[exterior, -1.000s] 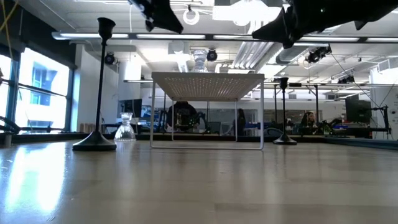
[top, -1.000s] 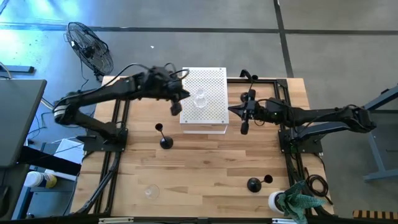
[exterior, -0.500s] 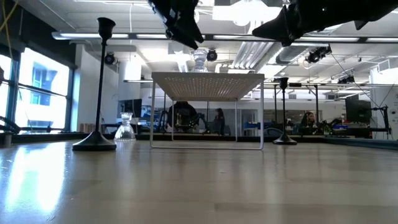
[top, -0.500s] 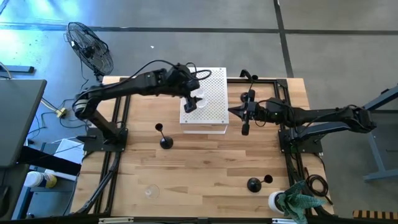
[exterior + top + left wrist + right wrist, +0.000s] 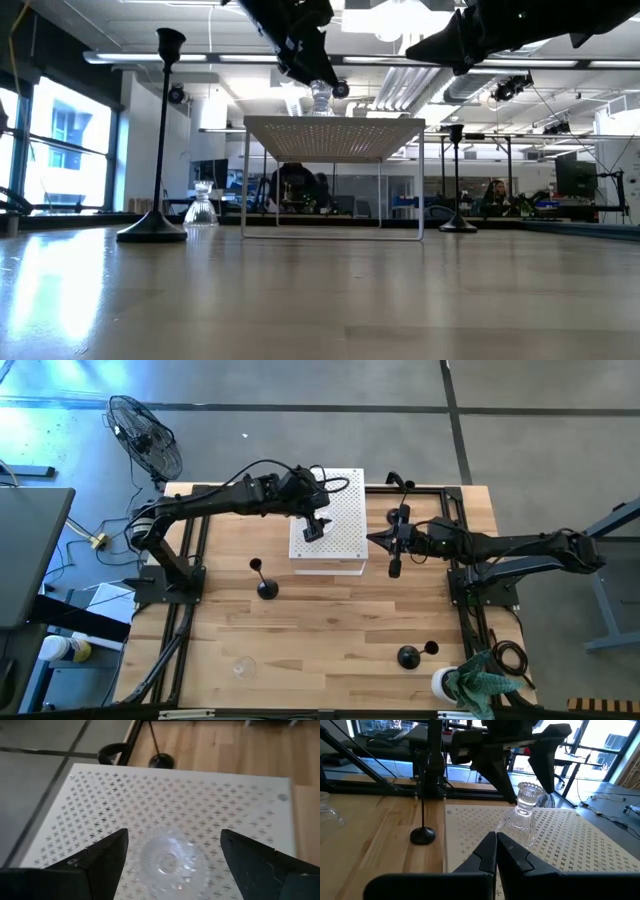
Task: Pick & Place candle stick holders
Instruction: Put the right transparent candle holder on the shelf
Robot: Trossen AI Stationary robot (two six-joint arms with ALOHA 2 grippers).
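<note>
A clear glass candle stick holder [image 5: 169, 862] stands upright on the white perforated board [image 5: 342, 510]. My left gripper [image 5: 173, 836] is open above the board. Its fingers [image 5: 501, 776] stand on either side of the holder's top [image 5: 530, 790] with a gap on each side. My right gripper [image 5: 496, 851] is shut and empty, hovering just right of the board [image 5: 570, 840]. A tall black holder [image 5: 265, 586] stands on its round base on the table, near-left of the board. Another black holder [image 5: 408, 656] stands near the front right. A second glass one [image 5: 240, 667] is at the front left.
The board stands on thin legs [image 5: 244, 180] above the table. Another black holder [image 5: 457, 180] stands farther back. A white cup with a green cloth [image 5: 470, 685] is at the near right corner. A floor fan [image 5: 145, 435] stands beyond the far left corner.
My left gripper has moved toward the table's right edge, over the board, and sunk a little. Its fingers have opened and now flank the glass holder's top. The holder and my right gripper have stayed where they were.
</note>
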